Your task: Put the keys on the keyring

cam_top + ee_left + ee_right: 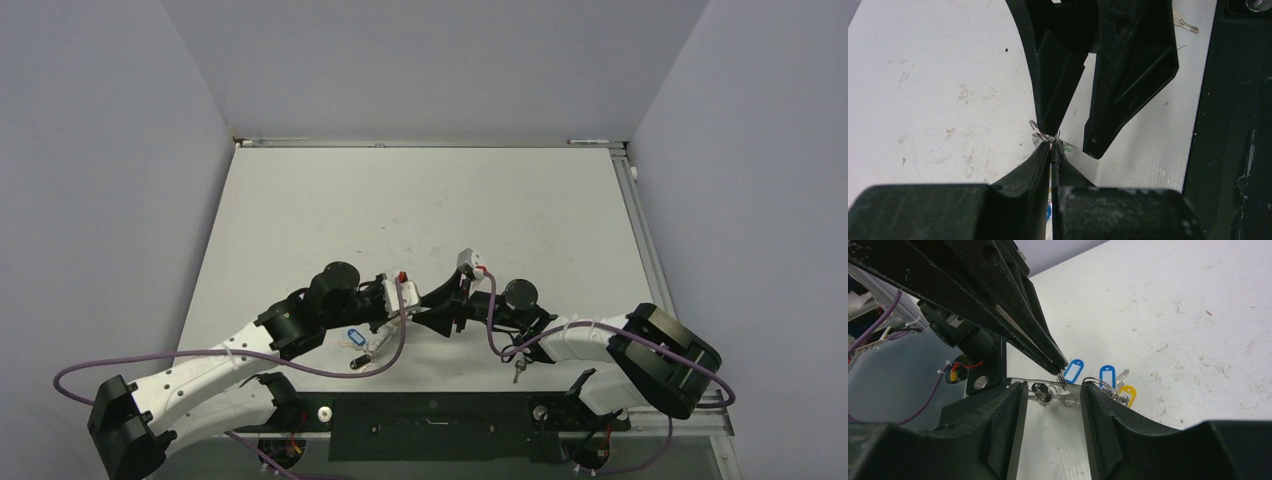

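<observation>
My left gripper (1050,149) is shut, pinching a small silver ring (1040,133) well above the table. The same ring (1063,378) hangs from the left fingertips in the right wrist view. My right gripper (1050,390) is open and faces the left one, its fingers on either side of the ring. A cluster of keys lies beyond: two blue tags (1074,371), a yellow tag (1128,392), a black-headed key (1040,392) and thin silver wire loops (1094,381). In the top view both grippers, left (408,310) and right (432,312), meet at the table's near middle.
One loose silver key (519,372) lies near the right arm's base; it also shows in the left wrist view (1185,24). The black base plate (430,425) runs along the near edge. Grey walls enclose the white table (420,200).
</observation>
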Action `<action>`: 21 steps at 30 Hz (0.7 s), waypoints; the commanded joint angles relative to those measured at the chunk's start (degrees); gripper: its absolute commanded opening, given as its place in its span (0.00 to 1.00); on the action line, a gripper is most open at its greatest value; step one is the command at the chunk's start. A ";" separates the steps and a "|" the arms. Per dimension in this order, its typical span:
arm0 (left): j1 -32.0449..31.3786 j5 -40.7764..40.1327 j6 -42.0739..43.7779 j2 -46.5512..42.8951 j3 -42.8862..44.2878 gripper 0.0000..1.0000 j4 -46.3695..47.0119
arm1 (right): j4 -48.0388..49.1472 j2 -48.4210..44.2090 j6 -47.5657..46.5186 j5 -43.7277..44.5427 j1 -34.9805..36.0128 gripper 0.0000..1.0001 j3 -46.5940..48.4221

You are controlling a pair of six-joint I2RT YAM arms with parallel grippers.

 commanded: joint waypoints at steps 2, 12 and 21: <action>0.99 3.66 -1.67 -1.77 0.10 0.00 4.99 | 7.31 1.79 -0.19 -2.50 0.26 0.43 2.64; 1.23 5.44 -1.88 -2.94 -0.30 0.00 5.78 | 8.04 2.69 -0.94 -2.76 0.11 0.39 2.76; 1.37 8.29 -1.84 -4.85 -1.32 0.00 7.34 | 7.84 0.80 -2.03 -3.81 -0.13 0.28 2.57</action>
